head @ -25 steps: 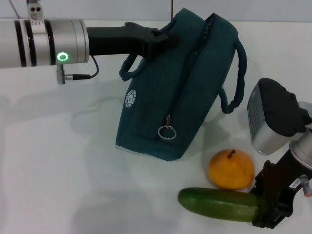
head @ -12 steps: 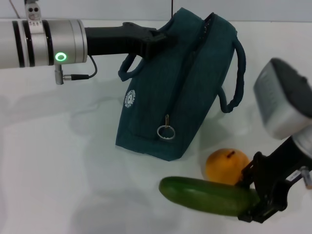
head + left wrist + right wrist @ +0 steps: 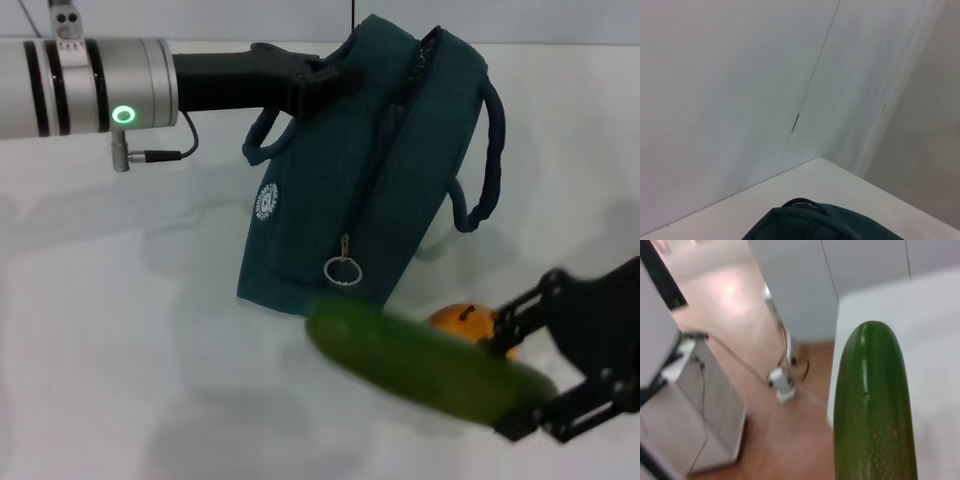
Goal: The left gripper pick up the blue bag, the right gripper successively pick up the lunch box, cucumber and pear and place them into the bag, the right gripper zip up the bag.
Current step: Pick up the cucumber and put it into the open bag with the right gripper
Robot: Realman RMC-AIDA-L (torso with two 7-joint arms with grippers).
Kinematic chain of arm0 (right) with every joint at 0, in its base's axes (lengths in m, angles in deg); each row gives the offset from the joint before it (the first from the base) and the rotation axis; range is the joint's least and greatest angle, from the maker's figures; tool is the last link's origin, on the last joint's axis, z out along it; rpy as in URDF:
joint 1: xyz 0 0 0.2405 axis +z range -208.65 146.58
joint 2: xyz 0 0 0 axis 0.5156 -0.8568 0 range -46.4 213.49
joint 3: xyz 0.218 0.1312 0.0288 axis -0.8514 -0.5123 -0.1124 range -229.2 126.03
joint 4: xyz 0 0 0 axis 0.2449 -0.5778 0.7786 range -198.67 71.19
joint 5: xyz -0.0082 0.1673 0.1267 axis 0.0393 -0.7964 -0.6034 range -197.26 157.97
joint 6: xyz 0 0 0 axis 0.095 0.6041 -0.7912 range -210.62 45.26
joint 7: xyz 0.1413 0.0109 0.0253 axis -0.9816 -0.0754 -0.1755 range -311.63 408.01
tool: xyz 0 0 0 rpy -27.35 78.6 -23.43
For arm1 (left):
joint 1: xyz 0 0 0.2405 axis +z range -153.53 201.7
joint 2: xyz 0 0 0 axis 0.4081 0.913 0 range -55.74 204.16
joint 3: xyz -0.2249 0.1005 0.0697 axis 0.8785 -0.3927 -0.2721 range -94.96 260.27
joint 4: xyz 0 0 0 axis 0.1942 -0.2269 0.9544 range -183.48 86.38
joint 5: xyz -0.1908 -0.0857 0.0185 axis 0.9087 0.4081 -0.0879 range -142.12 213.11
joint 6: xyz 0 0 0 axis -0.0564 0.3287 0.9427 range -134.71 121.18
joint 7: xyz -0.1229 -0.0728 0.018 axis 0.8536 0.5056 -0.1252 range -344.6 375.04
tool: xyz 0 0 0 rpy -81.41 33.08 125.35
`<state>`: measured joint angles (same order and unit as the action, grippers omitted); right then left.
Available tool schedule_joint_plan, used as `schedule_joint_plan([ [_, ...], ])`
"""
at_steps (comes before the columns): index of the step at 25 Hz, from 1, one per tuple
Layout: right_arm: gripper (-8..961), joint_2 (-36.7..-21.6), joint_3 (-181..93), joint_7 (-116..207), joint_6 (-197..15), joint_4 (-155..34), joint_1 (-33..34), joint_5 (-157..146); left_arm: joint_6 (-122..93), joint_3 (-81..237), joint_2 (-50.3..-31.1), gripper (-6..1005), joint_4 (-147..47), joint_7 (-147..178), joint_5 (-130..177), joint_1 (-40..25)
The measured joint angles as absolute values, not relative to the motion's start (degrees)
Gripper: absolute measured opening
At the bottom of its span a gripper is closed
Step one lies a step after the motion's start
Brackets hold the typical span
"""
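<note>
The round white logo (image 3: 267, 201) on the blue bag (image 3: 385, 150) is unreadable.

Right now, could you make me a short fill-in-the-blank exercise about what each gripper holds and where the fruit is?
1. The right gripper holds the ____ above the table.
2. The left gripper holds up the blue ____.
3. The pear lies on the table, partly hidden behind the ____.
4. On the front of the bag hangs a metal ____.

Missing words: cucumber; bag; cucumber; ring

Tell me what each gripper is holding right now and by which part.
The right gripper holds the cucumber by its right end. The left gripper holds the blue bag at its top edge.
</note>
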<state>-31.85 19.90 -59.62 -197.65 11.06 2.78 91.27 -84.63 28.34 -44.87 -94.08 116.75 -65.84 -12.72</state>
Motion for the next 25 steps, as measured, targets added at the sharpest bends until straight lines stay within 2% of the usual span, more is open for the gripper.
schedule_joint_plan([
  [8,640,-31.97,7.79,-45.57,-197.49,6.82,-2.76,76.3,-84.63,28.48,-44.8,58,-94.08,114.65,-65.61,-12.64],
  [13,648,-31.99,4.79,-32.92,-192.74,-4.56,-5.85,60.02,-84.63,28.66,-44.88,59,-94.3,114.07,-64.7,-12.5],
  [17,655,-32.01,4.55,-22.94,-188.57,-17.71,-5.14,50.83,-84.65,29.61,-44.9,59,-94.33,113.42,-64.35,-12.49],
  [25,668,-32.37,5.44,-18.57,-177.45,-28.16,-0.41,48.54,-85.0,29.8,-44.88,60,-94.43,113.44,-63.41,-12.81],
])
